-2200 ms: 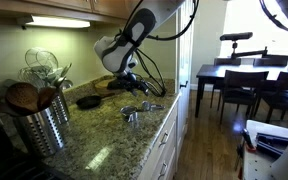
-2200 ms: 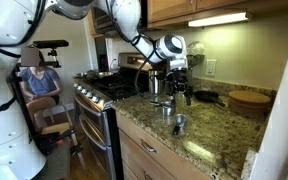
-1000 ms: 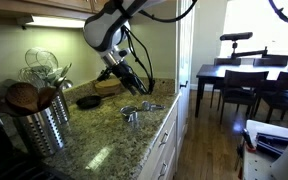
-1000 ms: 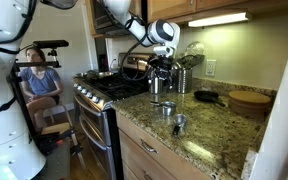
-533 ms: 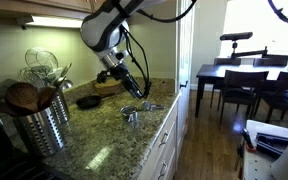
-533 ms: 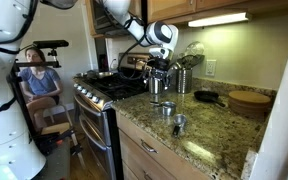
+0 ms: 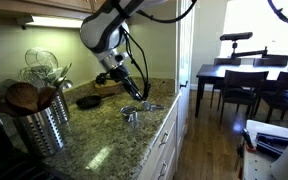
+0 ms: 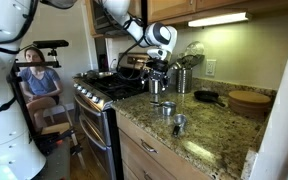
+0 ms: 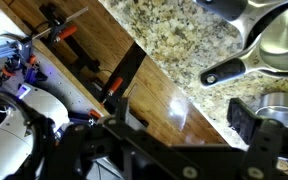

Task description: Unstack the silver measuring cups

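The silver measuring cups lie on the granite counter near its front edge. In both exterior views they show as two shiny pieces close together: one and another. In the wrist view one cup with a flat handle is at the top right and another at the right edge. My gripper hangs a little above the counter beside the cups, open and empty.
A ribbed steel utensil canister holds whisks and spoons. A black round pan sits at the back of the counter, with a wooden bowl nearby. A stove adjoins the counter. The counter edge drops to wood floor.
The arm has swung up and over, and the gripper has risen slightly and turned. The cups have not moved.
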